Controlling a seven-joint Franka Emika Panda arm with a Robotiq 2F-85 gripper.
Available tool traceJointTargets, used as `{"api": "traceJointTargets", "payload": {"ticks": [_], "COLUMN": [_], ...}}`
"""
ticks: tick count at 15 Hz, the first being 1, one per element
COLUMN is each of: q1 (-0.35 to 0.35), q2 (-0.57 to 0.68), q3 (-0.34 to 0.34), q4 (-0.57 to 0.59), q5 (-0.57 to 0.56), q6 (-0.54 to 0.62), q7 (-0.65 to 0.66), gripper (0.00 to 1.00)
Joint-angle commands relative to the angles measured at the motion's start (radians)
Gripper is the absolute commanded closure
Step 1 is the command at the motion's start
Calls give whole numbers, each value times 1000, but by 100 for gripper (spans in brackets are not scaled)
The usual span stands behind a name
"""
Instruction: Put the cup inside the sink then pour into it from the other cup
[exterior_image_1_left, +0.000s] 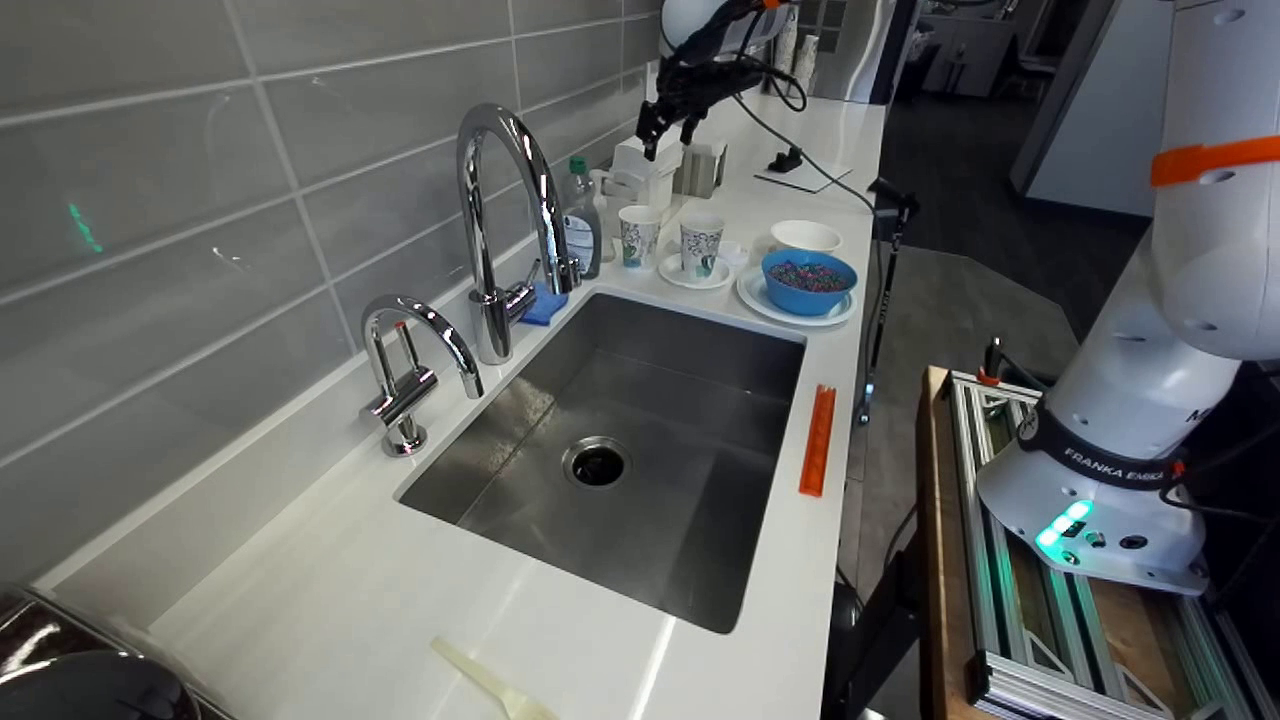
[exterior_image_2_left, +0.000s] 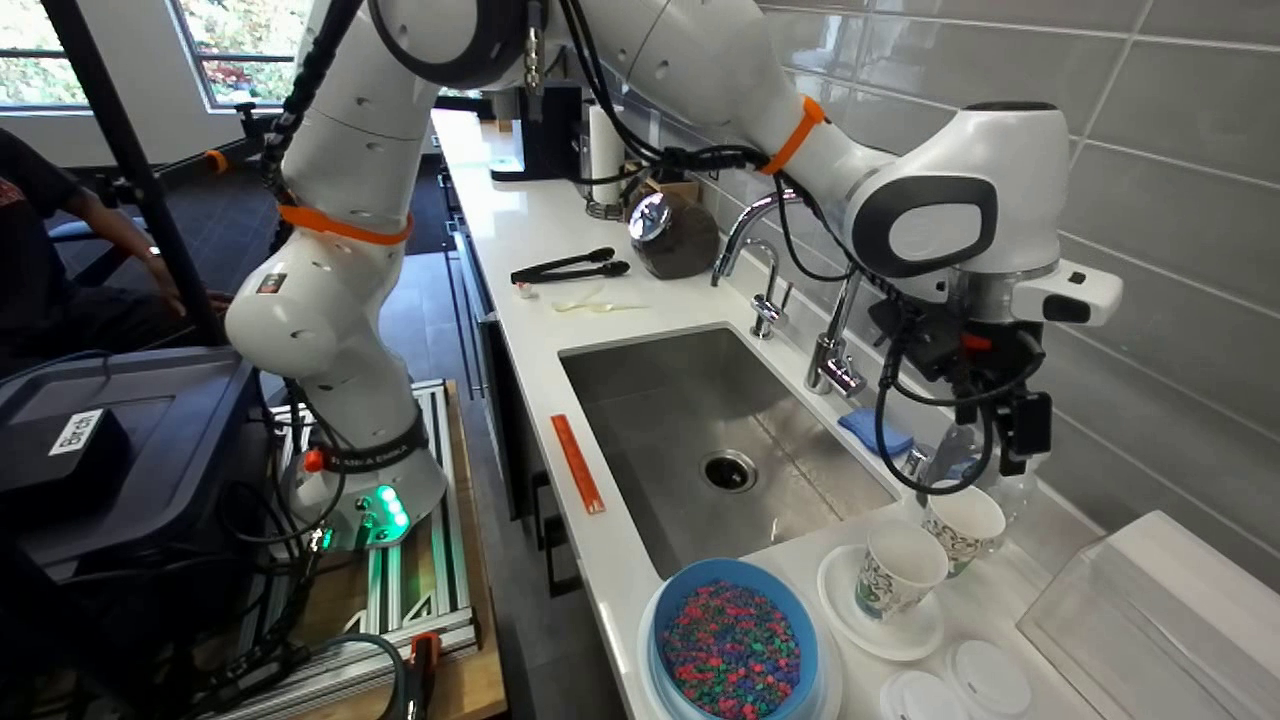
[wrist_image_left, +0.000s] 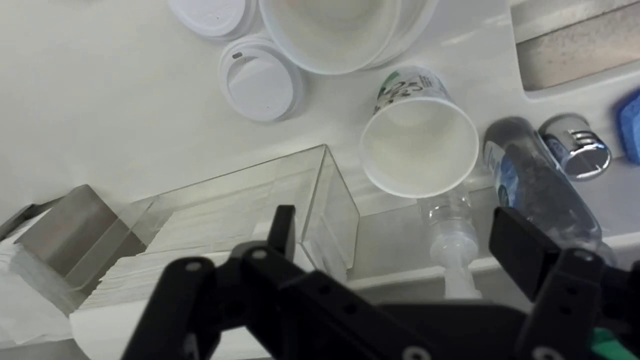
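Black tool (wrist_image_left: 400, 242), spread wide and gripping nothing, above a patterned paper cup (wrist_image_left: 419, 150) just past the end of a stainless-steel sink (exterior_image_1_left: 650, 400).
Roughly below the tool for a likely descent, exact offset hard to judge: the paper cup, upright on the white counter (exterior_image_1_left: 330, 590), long axis vertical, beside a dish-soap bottle (wrist_image_left: 542, 180); in the wrist view, within the width of the tool's opening. Close by, farther from the tiled wall (exterior_image_1_left: 380, 130): a second paper cup (exterior_image_2_left: 893, 585), upright on a small white plate (exterior_image_2_left: 905, 640), also outside the sink. Impossible to tell which to move first; likelier, the cup by the bottle. Robot arm (exterior_image_2_left: 700, 70) stretched across the counter toward the wall, tool pointing roughly down.
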Motion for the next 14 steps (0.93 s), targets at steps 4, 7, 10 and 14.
{"api": "traceJointTargets", "payload": {"ticks": [4, 7, 10, 14], "q1": [-13, -13, -13, -26], "q2": [60, 55, 55, 70], "q3": [10, 10, 10, 20], "q4": [76, 76, 76, 79], "q5": [-3, -3, -3, 13], "q6": [-61, -61, -61, -27], "q7": [-44, -44, -44, -71], "gripper": [0, 0, 0, 0]}}
